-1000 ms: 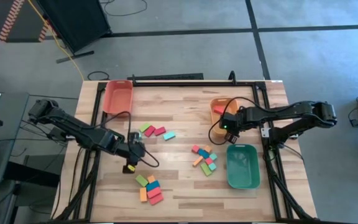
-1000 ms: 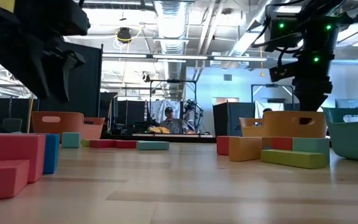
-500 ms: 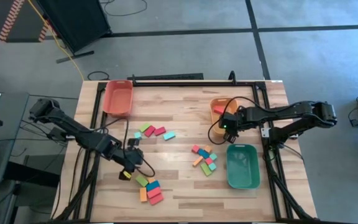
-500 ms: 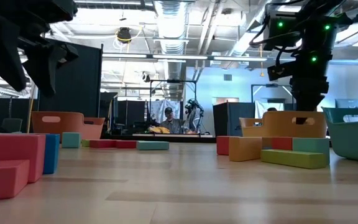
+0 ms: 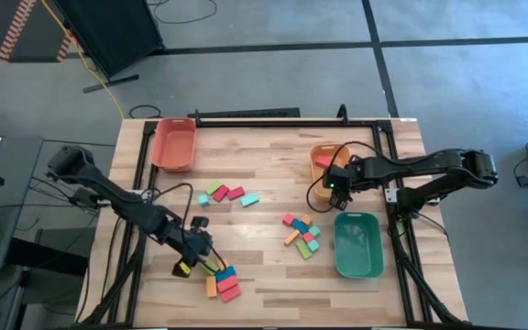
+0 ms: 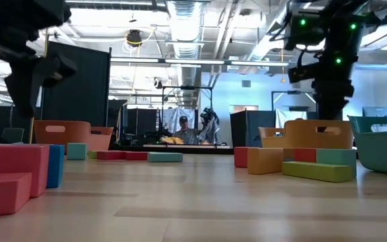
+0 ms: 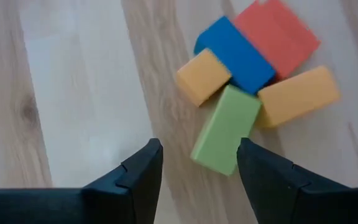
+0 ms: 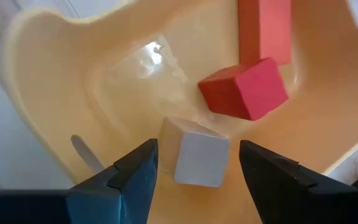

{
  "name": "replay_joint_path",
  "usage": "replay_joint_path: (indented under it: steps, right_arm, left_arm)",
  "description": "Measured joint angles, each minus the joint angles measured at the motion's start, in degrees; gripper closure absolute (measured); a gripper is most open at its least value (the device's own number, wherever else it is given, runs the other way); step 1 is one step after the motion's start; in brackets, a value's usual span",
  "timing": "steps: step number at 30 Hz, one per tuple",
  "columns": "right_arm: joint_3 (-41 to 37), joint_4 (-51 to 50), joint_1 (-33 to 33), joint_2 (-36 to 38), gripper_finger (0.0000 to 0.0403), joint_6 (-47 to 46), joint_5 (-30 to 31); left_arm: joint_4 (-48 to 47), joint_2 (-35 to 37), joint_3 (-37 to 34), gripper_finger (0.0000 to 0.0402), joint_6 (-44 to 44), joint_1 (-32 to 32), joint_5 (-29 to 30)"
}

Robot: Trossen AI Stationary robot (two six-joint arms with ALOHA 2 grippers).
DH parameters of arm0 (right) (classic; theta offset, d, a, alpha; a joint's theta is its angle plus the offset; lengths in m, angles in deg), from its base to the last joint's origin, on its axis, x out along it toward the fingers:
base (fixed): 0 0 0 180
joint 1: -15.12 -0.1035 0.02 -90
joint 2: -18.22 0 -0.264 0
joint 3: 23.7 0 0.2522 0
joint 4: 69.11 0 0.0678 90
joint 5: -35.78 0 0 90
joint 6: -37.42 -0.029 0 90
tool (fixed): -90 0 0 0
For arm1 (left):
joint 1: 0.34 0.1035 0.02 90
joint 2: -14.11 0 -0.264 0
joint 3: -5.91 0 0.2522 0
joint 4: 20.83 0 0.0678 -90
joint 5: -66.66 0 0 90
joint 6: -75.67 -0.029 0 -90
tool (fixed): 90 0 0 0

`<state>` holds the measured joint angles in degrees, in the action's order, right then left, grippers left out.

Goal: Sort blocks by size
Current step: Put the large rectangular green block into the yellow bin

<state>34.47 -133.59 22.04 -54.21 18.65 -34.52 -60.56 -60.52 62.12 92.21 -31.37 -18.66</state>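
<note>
Near the table's front edge, left of centre, the left gripper (image 5: 193, 249) hovered with fingers spread and empty just beside a small cluster of blocks (image 5: 220, 277). The green block (image 7: 225, 129) lay straight ahead of its fingers, long axis running roughly along the approach. At the right, the right gripper (image 8: 193, 163) hung spread above the orange tray (image 5: 319, 153), a pale cube (image 8: 195, 152) lying loose below.

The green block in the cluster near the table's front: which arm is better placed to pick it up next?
Left. The left gripper hangs open beside the green block, with nothing held. The right gripper is across the table, open over the orange tray.
</note>
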Motion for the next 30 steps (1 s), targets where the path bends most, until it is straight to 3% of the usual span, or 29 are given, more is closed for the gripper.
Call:
replay_joint_path:
  steps: [13, 21, 30]
  right_arm:
    - [4.18, 2.33, -1.06, 9.11, 0.0146, 3.21, 0.08]
    - [4.18, 5.33, -3.71, 9.44, 0.0147, 3.84, -0.24]
    - [4.20, 8.87, -5.10, 9.08, 0.0147, 5.18, -0.24]
  left_arm:
    - [2.97, -1.49, -0.08, 0.0182, -0.12, -0.69, -0.29]
    - [4.04, -1.80, -0.08, 0.0167, 0.29, -1.73, -1.61]
    - [5.90, -10.18, -0.10, 0.0164, -0.53, -2.99, -3.16]
